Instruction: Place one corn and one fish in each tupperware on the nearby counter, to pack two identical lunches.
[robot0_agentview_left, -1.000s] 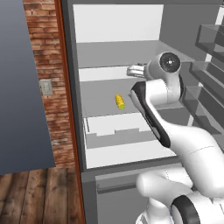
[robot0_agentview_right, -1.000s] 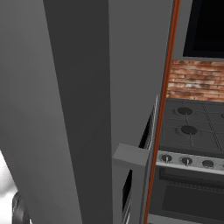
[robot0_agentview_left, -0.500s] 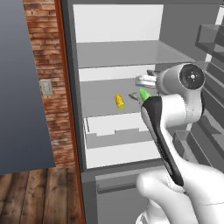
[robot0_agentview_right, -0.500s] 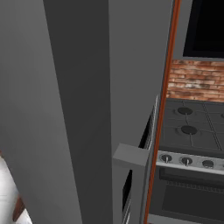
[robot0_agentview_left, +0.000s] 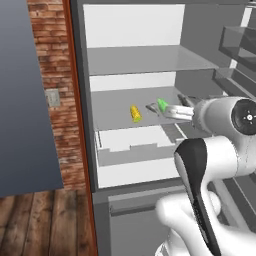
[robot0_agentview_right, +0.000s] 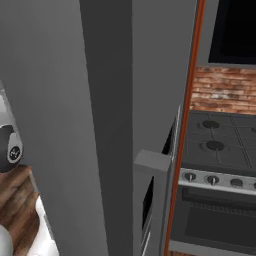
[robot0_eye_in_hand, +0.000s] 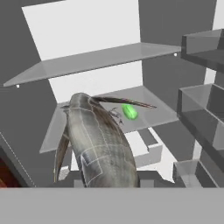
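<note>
Hand view is showing a large dark-grey fish (robot0_eye_in_hand: 98, 144) hanging right in front of the camera, blunt head pointing up and away and thin fins at its sides. With nothing under it, the gripper (robot0_agentview_left: 171, 111) is evidently grasping this fish, though the fingertips themselves are hidden behind its body. Left base view is showing the white arm reaching from the lower right toward an open fridge, the gripper out in front of the right part of the middle shelf (robot0_agentview_left: 110, 107). On that shelf the yellow corn (robot0_agentview_left: 135, 113) is lying near the middle, closer to the front edge, well apart from the gripper. Further right and a little further back, a second small fish (robot0_agentview_left: 151, 107) is lying just beside the green corn (robot0_agentview_left: 161, 104), which is sitting well away from the gripper; whether they are touching I cannot tell. Below the shelf a pale drawer (robot0_agentview_left: 135, 145) is sitting closed, and above it an upper shelf (robot0_agentview_left: 140, 60) is spanning the fridge. Right base view is looking past the grey fridge side (robot0_agentview_right: 100, 125) toward a stove (robot0_agentview_right: 220, 150).
</note>
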